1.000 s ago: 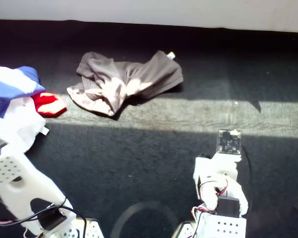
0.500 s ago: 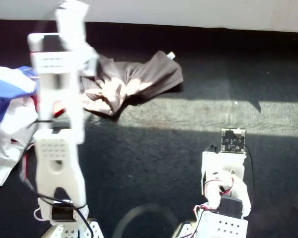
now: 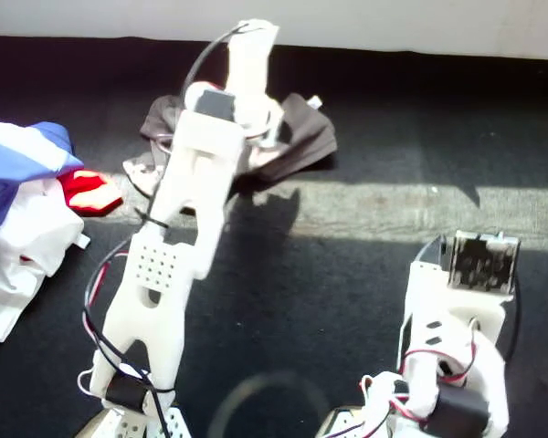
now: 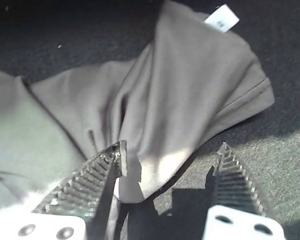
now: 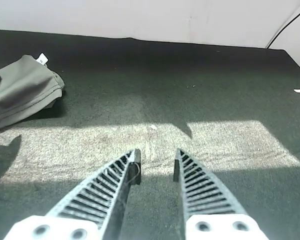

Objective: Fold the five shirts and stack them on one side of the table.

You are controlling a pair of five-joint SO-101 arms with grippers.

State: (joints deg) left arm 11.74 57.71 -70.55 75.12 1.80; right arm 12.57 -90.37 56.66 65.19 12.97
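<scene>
- Grey-brown crumpled cotton shirt (image 3: pixel 303 137) lies unfolded near the far middle of the black felt-covered table (image 3: pixel 347 301), half in shade and half in a sunlit strip (image 3: pixel 393 214) that crosses the cloth.
- A small white sewn-in label (image 4: pixel 221 20) sticks out at 1 corner of this shirt, on the side away from the left gripper.
- Left gripper (image 4: pixel 172 150) hangs over the shirt's near edge with its 2 ribbed fingers spread wide; 1 finger (image 4: pixel 107 167) is above the grey cloth, the other above bare felt just beside the hem, and nothing is clamped between them.
- In the high view the white left arm (image 3: pixel 201 182) stretches from the near left corner out across the table and covers the middle of the grey-brown shirt.
- Right gripper (image 5: pixel 157 156) sits near the table's near right side, its fingers a little apart and holding nothing, pointed at the sunlit strip; the grey-brown shirt is well apart from it.
- White right arm (image 3: pixel 457 310) stands folded close to its base.
- At the table's left edge lies a loose heap: a blue-and-white shirt (image 3: pixel 18 160), a white shirt (image 3: pixel 27 237) and a small red garment (image 3: pixel 87 190) touching them.
</scene>
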